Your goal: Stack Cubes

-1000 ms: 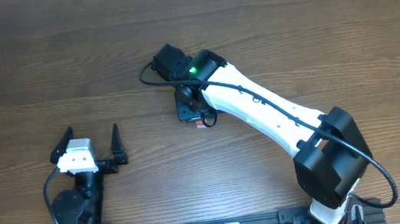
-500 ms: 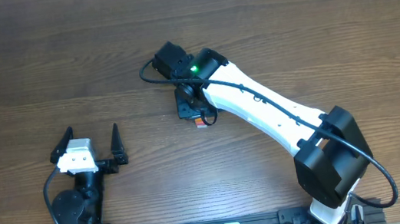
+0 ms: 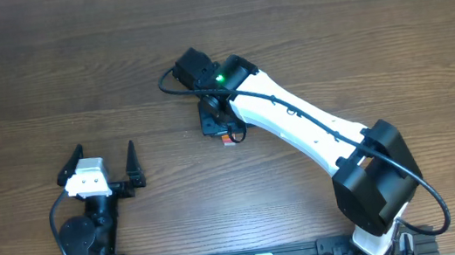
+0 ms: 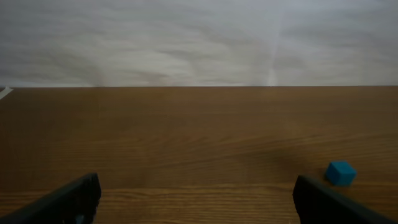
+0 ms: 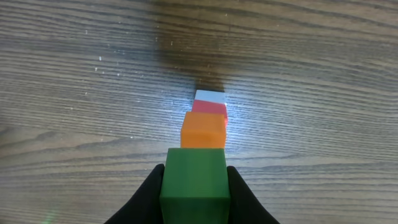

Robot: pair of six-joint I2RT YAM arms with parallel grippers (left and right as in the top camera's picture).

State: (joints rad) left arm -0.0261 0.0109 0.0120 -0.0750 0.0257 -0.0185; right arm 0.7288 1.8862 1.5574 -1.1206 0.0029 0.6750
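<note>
My right gripper [image 5: 194, 194] is shut on a green cube [image 5: 194, 174], its dark fingers [image 5: 148, 194] pressing on both sides. The green cube sits atop a stack: an orange cube [image 5: 203, 130], a red cube [image 5: 209, 108] and a pale cube [image 5: 210, 96] resting on the table. Seen from above, the right gripper [image 3: 220, 127] covers the stack near the table's middle, with a red sliver [image 3: 228, 140] peeking out. My left gripper [image 3: 104, 151] stands open at the lower left, holding nothing. A blue cube [image 4: 341, 173] lies alone on the wood ahead of the left gripper.
The wooden table [image 3: 356, 31] stretches bare around the stack. The right arm's white link [image 3: 298, 127] runs diagonally from the lower right base to the middle. A pale wall [image 4: 199, 37] stands beyond the table's far edge.
</note>
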